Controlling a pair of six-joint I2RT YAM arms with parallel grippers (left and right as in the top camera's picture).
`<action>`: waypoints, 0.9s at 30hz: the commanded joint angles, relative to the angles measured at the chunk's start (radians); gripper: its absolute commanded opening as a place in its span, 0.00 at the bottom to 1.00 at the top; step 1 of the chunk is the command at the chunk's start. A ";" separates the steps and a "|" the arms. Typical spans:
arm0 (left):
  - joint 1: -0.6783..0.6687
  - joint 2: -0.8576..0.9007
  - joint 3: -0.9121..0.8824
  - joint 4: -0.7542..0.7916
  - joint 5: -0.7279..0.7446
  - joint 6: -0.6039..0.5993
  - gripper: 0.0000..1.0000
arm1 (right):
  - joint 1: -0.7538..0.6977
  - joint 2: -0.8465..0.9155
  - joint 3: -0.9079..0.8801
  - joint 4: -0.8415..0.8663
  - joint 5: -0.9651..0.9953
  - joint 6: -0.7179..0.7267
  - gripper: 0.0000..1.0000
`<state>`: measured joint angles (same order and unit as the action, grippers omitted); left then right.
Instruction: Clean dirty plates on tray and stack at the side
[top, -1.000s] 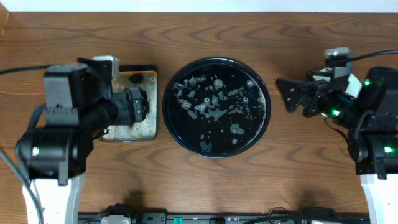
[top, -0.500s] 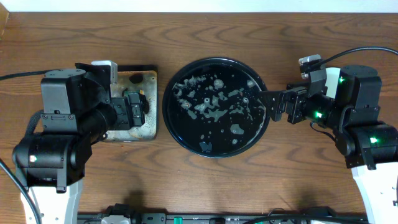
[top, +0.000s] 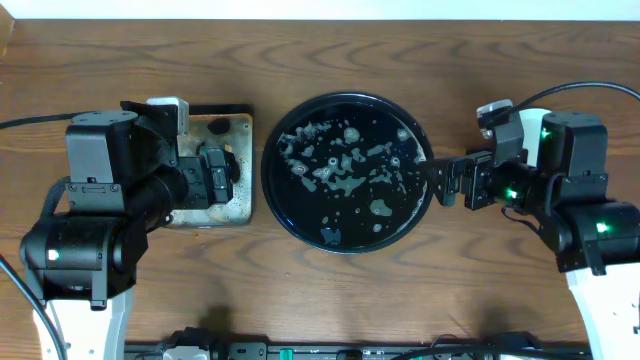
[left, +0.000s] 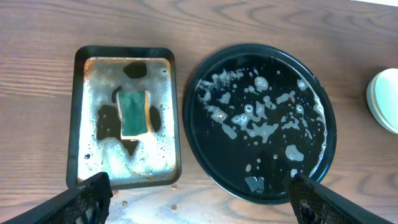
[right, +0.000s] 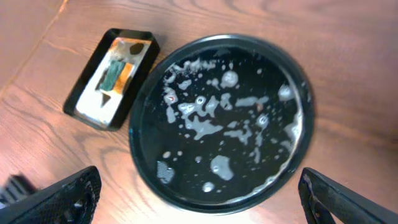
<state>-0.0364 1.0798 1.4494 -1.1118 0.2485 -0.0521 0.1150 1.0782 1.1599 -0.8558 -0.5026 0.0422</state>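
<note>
The round black tray (top: 300, 215) sits mid-table, wet with patches of foam, and holds no plates. It also shows in the left wrist view (left: 194, 124) and the right wrist view (right: 142, 168). A pale blue-green plate (left: 387, 99) shows at the right edge of the left wrist view, on the table beside the tray; in the overhead view my right arm partly hides it. My left gripper (top: 215, 172) (left: 202, 205) is open and empty, above the small tray. My right gripper (top: 440, 182) (right: 199, 202) is open and empty at the round tray's right rim.
A small rectangular black tray (top: 243, 212) (left: 78, 124) (right: 78, 107) with soapy water and a green-yellow sponge (left: 134, 112) (right: 114, 73) lies left of the round tray. A few droplets lie on the wood in front of it.
My right arm has swung in and its gripper has moved left to the round tray's right rim. My left arm shifted slightly at first, then held still.
</note>
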 joint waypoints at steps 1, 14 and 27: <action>-0.002 0.000 0.015 -0.003 -0.009 -0.001 0.92 | 0.008 -0.109 0.004 -0.001 0.000 -0.208 0.99; -0.002 0.000 0.015 -0.003 -0.009 -0.001 0.92 | -0.039 -0.458 -0.286 0.190 0.177 -0.523 0.99; -0.002 0.000 0.015 -0.003 -0.009 -0.001 0.92 | -0.049 -0.973 -0.915 0.457 0.169 -0.386 0.99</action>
<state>-0.0364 1.0801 1.4502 -1.1145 0.2481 -0.0521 0.0731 0.1734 0.2958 -0.4061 -0.3393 -0.4023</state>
